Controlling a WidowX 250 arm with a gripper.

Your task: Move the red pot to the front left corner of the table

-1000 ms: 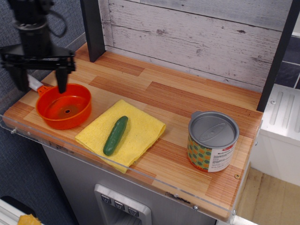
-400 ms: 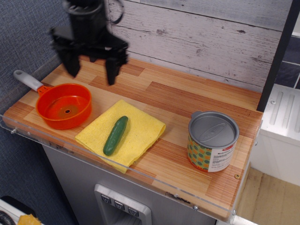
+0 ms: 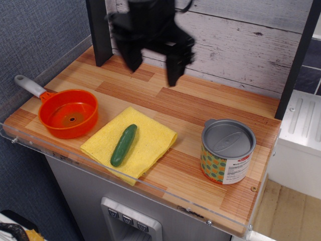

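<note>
Red pot sits at the near left corner of the bench, upright, mouth up, grey handle poking out twd the far left edge. Looks parked where the task wants it, so my read: job's basically done.

Claw is up high over the far middle of the bench, in front of the plank wall, well apart from the pot. Fingers spread wide, nothing btwn them, a bit motion-blurred.

What cd go wrong from here? Not much, but a few things:

- Pot is close to the near edge & the clear acrylic lip. Any bump from that side and it cd slide or tip off. The handle is the risky bit, it sticks out and wd act as a lever if clipped.
- Yellow cloth lies just beside the pot on its right, prob touching or nearly so, can't tell for sure. If the claw drops and snags the cloth, it cd drag the pot w/ it, plus roll the cucumber lying on top.
- Tin can stands near right, well clear of the claw. Only at risk from a low sweep that way.
- Spread fingers make a wide footprint, so a low pass catches more.

Safest call, imo: claw stays high, no further contact.
</note>
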